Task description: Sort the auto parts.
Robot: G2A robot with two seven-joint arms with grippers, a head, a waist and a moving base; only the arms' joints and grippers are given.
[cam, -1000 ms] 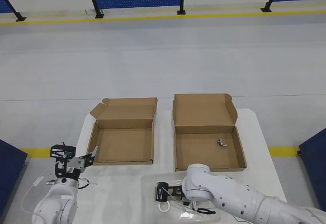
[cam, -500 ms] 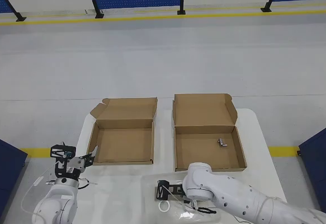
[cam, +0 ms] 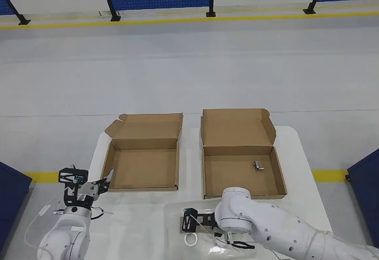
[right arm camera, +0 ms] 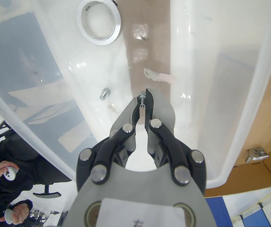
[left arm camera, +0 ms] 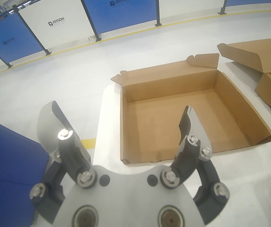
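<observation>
My right gripper is inside a clear plastic bin, shut on a small silver bolt at its fingertips. A second bolt lies close beside it on the bin floor, and a metal ring rests farther along. From above, the right gripper is at the table's front middle with the ring just below it. A metal bracket lies in the right cardboard box. My left gripper hangs open and holds nothing, short of the left cardboard box.
Both boxes stand side by side on the white table with lids folded back. The bracket sits in the box corner just past the bin's rim. Blue partition panels stand in the room behind.
The right arm has shifted slightly to the right, and the ring beside its gripper has come more into view. The left arm has not moved.
</observation>
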